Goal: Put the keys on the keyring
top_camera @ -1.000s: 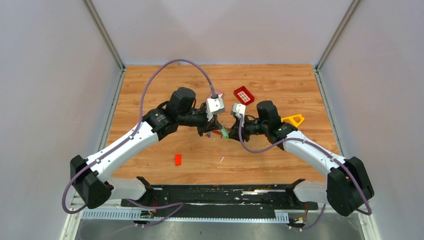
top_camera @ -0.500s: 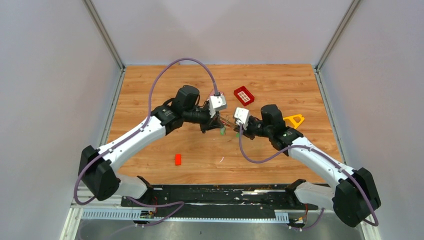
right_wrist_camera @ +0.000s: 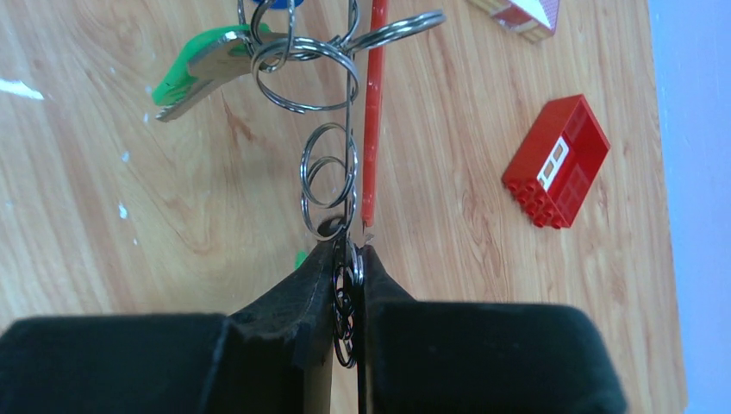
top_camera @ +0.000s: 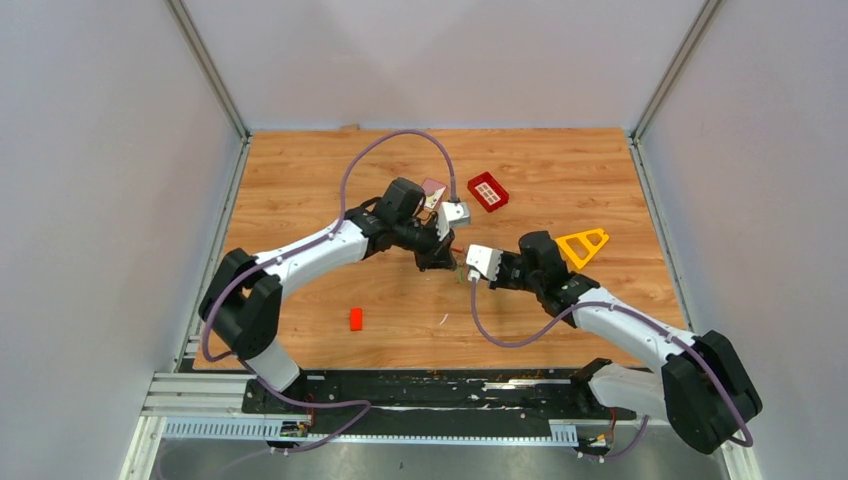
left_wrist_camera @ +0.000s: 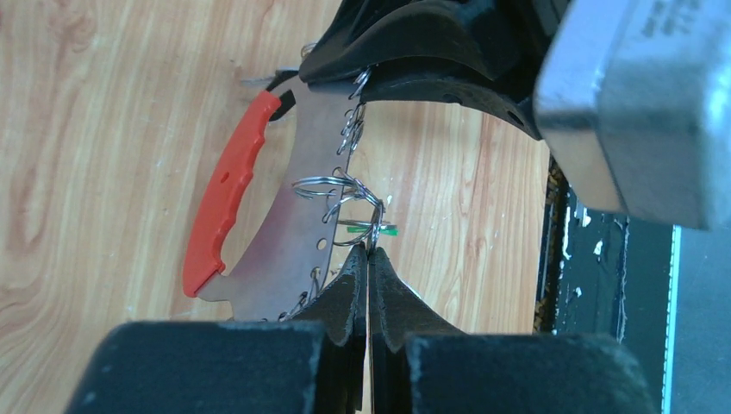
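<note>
The keyring [left_wrist_camera: 297, 224] is a grey metal strip with a red curved grip [left_wrist_camera: 226, 194] and several wire split rings. It hangs above the table between my two grippers. My left gripper [left_wrist_camera: 369, 252] is shut on one split ring [left_wrist_camera: 360, 226] at the strip's edge; a green key [left_wrist_camera: 366, 230] shows edge-on just beyond its tips. My right gripper [right_wrist_camera: 349, 250] is shut on the strip's other end, with small rings pinched between its fingers. In the right wrist view the green key [right_wrist_camera: 194, 73] hangs on a split ring [right_wrist_camera: 302, 73], with a blue key head [right_wrist_camera: 269, 3] at the top edge. In the top view both grippers [top_camera: 447, 260] [top_camera: 463, 271] meet at mid-table.
A red gridded block [top_camera: 488, 191] [right_wrist_camera: 556, 164] lies behind the grippers, beside a pinkish piece [top_camera: 433, 187]. The yellow triangle frame [top_camera: 584, 243] is next to the right arm. A small red block [top_camera: 356, 319] lies front left. The right wrist's camera housing [left_wrist_camera: 638, 103] looms close.
The right gripper has closed on the keyring's end. Both arms have shifted right and slightly nearer, with the keyring still between them.
</note>
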### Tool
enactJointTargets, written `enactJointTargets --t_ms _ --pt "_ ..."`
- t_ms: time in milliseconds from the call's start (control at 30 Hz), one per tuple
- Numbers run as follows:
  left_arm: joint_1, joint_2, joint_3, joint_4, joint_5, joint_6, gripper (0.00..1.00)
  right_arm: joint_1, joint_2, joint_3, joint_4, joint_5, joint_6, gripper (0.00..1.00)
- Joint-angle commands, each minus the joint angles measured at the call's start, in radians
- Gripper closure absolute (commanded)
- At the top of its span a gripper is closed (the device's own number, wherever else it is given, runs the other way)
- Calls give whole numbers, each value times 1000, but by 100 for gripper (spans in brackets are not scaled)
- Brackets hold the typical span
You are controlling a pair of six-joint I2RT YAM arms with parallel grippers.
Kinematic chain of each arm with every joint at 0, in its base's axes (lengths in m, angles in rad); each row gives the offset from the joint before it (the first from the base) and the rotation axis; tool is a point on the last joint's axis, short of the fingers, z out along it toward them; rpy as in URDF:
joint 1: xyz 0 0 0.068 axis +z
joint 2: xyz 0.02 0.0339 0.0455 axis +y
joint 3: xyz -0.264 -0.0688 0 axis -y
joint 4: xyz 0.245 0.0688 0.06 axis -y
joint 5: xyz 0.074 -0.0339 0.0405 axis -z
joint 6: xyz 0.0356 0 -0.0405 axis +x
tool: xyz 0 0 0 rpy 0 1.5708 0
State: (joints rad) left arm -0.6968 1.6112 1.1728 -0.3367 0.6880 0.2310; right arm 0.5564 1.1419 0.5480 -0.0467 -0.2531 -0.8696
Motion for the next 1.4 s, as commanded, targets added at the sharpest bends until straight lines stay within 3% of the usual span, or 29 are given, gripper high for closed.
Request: enactJointTargets --t_ms 0,367,700,1133,1367 --pt "22 75 -20 -4 14 -22 100 15 -3 -39 134 143 -95 100" --pt "22 186 -72 96 -14 -85 100 100 135 -137 327 405 -226 100" --pt "26 208 -59 81 -42 -47 100 132 216 -153 403 497 -259 100" --pt "66 32 -100 26 -136 73 69 153 307 -124 469 591 -274 96" --pt "69 -67 -105 9 -192 112 47 152 406 -60 478 622 -254 90"
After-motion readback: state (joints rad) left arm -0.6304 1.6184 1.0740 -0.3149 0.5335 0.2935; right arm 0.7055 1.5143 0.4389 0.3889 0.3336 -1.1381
